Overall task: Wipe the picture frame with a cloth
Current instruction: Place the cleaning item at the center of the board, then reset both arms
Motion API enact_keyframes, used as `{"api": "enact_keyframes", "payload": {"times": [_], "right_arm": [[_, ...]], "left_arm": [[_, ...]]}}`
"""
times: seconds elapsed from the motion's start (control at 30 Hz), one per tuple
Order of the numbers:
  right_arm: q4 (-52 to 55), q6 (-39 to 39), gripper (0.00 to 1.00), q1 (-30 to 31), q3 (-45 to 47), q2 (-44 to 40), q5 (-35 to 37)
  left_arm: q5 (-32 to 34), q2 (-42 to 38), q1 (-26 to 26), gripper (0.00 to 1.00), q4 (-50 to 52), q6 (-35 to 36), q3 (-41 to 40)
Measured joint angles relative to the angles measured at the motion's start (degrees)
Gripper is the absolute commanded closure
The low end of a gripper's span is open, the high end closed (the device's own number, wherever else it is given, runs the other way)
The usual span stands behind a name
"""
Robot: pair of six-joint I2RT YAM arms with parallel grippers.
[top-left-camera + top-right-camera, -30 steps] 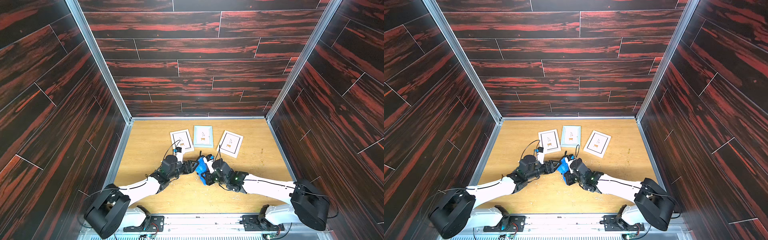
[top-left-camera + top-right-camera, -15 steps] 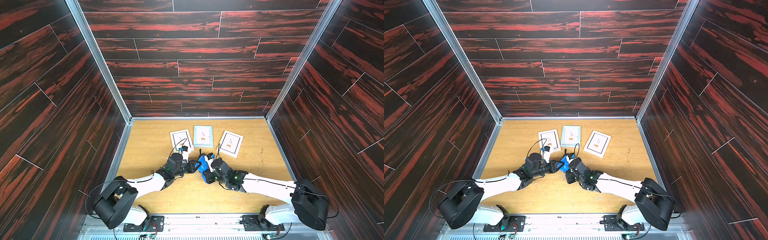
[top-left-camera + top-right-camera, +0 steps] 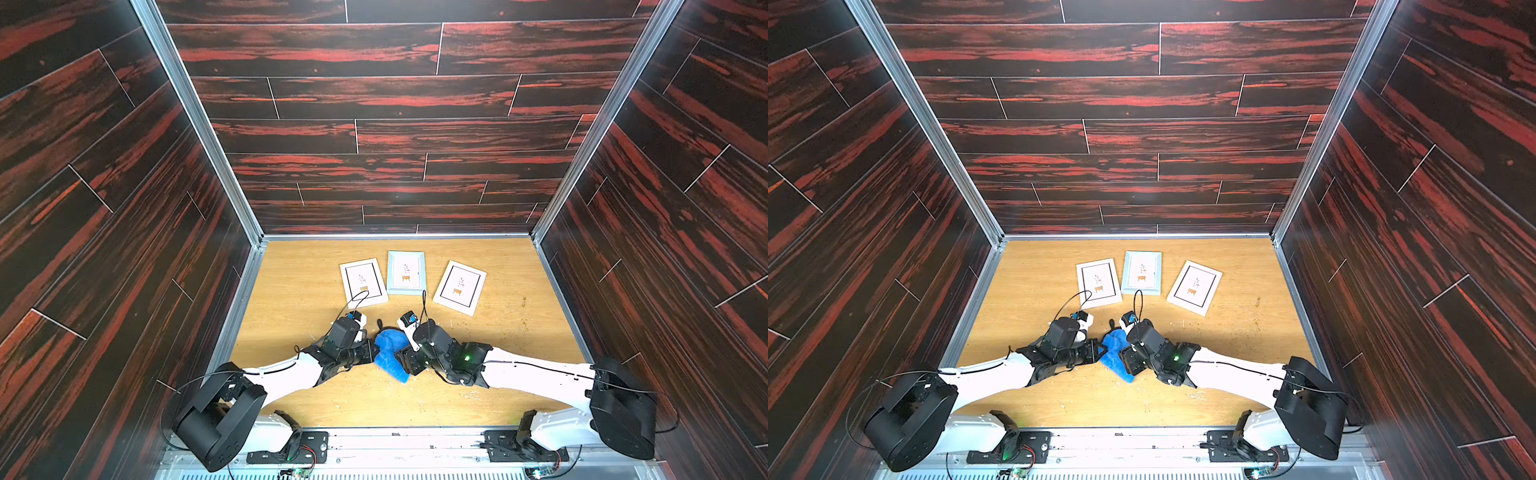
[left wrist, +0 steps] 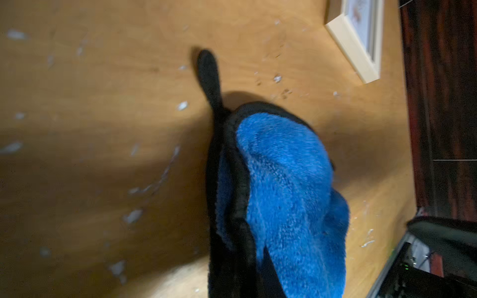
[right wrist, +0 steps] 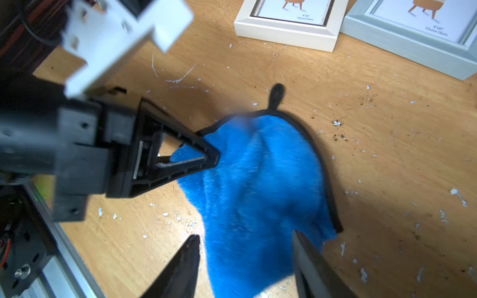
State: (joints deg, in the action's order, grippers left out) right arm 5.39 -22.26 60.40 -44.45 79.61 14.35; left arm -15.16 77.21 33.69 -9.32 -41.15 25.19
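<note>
Jaws of the left gripper [image 5: 215, 156] are pinched on the cloth [image 5: 258, 180], bunched toward the front edge of the desk [image 3: 291, 291]; right gripper [image 5: 245, 234] jaws stand apart astride it. Soft, light, limp, probably best held by its black edging

Jaws clamped on left arm [image 3: 286, 374], spread on right arm [image 3: 536, 376].

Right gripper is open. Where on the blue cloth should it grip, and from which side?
Probably the thick bunched end of the cloth between the right gripper's open jaws, approached from its own side, opposite the left gripper pinching the other edge. That fold offers more bite than the thin loop.
</note>
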Motion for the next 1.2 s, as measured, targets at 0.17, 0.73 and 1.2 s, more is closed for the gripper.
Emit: {"api": "enact_keyframes", "payload": {"times": [0.17, 0.73, 1.2], "right_arm": [[2.8, -0.7, 0.35, -0.1, -0.8, 0.0, 4.3], [10.4, -5.8, 0.31, -10.7, -2.4, -2.8, 15.5], [12.9, -10.6, 0.16, -33.6, -6.7, -5.3, 28.1]], "left_arm": [[0.1, 1.6, 0.0, 0.76, 0.5, -1.2, -1.7], [19.6, -11.6, -0.3, 0.2, 21.6, -0.3, 3.9], [53.6, -9.4, -9.9, 0.0, 22.3, 7.6, 19.8]]}}
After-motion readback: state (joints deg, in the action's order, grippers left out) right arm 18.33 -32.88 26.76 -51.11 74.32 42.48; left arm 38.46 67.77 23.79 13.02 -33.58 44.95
